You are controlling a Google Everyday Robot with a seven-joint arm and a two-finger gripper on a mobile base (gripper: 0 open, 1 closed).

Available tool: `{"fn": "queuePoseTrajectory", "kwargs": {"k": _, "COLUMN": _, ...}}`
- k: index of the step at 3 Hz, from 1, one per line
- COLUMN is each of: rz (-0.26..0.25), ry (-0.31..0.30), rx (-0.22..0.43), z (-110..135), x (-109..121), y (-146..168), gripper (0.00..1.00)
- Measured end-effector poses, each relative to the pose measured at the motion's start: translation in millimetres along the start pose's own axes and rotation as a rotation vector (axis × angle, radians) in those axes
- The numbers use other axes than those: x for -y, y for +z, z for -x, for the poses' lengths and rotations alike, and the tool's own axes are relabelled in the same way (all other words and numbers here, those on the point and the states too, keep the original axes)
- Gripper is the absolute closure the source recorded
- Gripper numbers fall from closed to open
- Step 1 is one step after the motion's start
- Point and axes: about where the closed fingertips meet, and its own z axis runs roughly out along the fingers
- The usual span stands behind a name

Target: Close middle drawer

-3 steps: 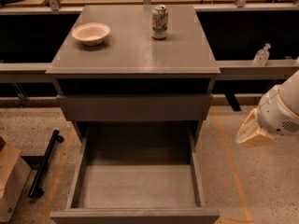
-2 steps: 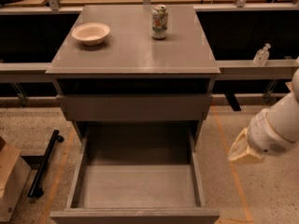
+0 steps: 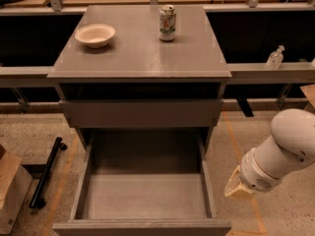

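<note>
Gripper (image 3: 239, 189): tan, on a white arm (image 3: 288, 149), low over the floor to the right of the grey cabinet (image 3: 140, 60); whether it is open or closed cannot be told. It hangs just beside the right wall of the middle drawer (image 3: 144, 196) without touching it. That drawer stands pulled far out of the cabinet front. On the cabinet top: a white bowl (image 3: 95, 35) at left, a drink can (image 3: 168, 22) upright near the back. Left of the cabinet, a black bar (image 3: 47, 173) lies on the floor.

The middle drawer (image 3: 142, 227), lower centre, is smooth matt grey. The worktop (image 3: 142, 53) above has a faint sheen. The can (image 3: 167, 22) looks like glossy metal and the bowl (image 3: 95, 35) is matt. At lower right, the claw (image 3: 239, 188) looks like dull tan plastic.
</note>
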Motion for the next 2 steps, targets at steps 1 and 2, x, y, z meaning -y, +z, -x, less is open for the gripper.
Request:
{"fn": "queuePoseTrajectory", "kwargs": {"k": 1, "rz": -0.010, "ry": 0.020, "rx": -0.026, "z": -9.5, "x": -0.2, "y": -3.3, "gripper": 1.00}}
{"fn": "queuePoseTrajectory", "kwargs": {"k": 2, "rz": -0.017, "ry": 0.020, "rx": 0.021, "z": -13.7, "x": -2.2, "y": 14.5, "gripper": 1.00}}
